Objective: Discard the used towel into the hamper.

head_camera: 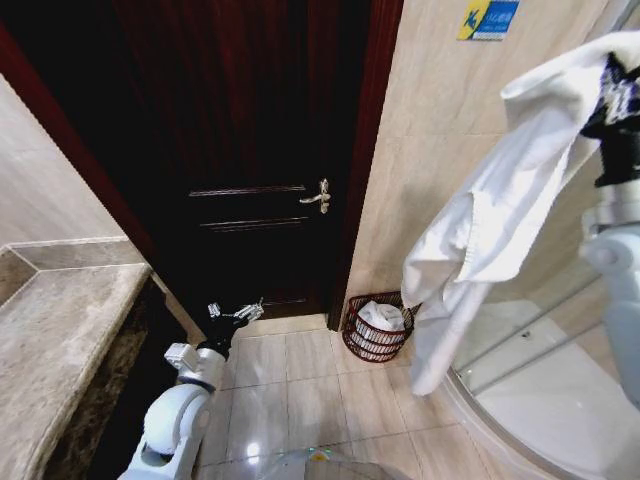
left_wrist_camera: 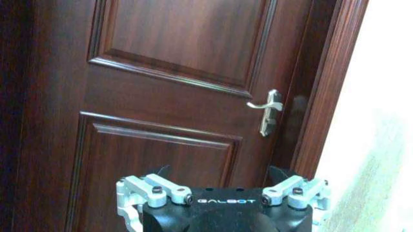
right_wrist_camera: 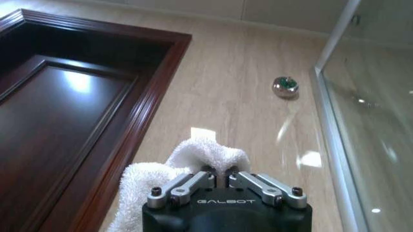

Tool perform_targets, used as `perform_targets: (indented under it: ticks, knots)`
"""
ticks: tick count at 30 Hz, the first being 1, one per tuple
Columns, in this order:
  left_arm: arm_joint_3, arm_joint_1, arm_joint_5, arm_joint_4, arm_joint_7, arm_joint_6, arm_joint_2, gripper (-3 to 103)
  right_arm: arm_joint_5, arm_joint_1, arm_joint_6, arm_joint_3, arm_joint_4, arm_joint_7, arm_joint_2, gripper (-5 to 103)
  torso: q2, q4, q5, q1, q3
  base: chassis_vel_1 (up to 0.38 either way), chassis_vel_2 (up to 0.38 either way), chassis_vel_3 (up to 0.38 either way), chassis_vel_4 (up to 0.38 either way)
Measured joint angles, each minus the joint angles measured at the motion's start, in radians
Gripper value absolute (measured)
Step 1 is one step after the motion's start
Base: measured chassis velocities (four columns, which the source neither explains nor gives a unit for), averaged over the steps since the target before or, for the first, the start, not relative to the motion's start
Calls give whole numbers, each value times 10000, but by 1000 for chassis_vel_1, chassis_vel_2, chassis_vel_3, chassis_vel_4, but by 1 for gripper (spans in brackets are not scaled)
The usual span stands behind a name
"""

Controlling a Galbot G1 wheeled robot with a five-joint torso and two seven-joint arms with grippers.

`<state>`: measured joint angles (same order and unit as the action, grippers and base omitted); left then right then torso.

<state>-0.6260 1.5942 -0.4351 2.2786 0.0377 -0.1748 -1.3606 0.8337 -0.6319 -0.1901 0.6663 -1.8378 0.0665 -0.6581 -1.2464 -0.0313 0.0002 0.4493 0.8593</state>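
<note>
High beside the shower, the right claw point(head_camera: 610, 95) gripped the towel point(head_camera: 480, 230), whose long drape could miss the hamper point(head_camera: 375, 328).

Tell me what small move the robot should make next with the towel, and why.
Probably carry the right pincer forward and down toward the hamper. It is shut on the white towel, held high beside the shower glass, while the hamper sits on the floor by the door frame, lower and to its left.

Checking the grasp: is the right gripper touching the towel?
Touching. In the right wrist view, the right gripper has its fingers closed on the white towel.
</note>
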Motion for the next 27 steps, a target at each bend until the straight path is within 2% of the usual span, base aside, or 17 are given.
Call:
perform_targets:
  ticks: [6, 12, 19, 27]
  knots:
    - [0, -1, 0, 1, 0, 0, 0, 100, -255, 1059, -21, -660, 547, 201, -144, 7, 0, 1, 0, 0, 0, 0, 0, 0, 0]
    - [0, -1, 0, 0, 0, 0, -1, 100, -443, 3071, -152, -2010, 1716, 374, -388, 7, 0, 0, -4, 0, 0, 0, 0, 0, 0]
    - [0, -1, 0, 0, 0, 0, 0, 100, -759, 4541, -394, -3091, 3099, 677, -845, 7, 0, 0, -3, 0, 0, 0, 0, 0, 0]
    - [0, 0, 0, 0, 0, 0, 0, 100, -1123, 4841, -566, -3371, 4117, 921, -1323, 7, 0, 2, 3, 1, 1, 0, 0, 0, 0]
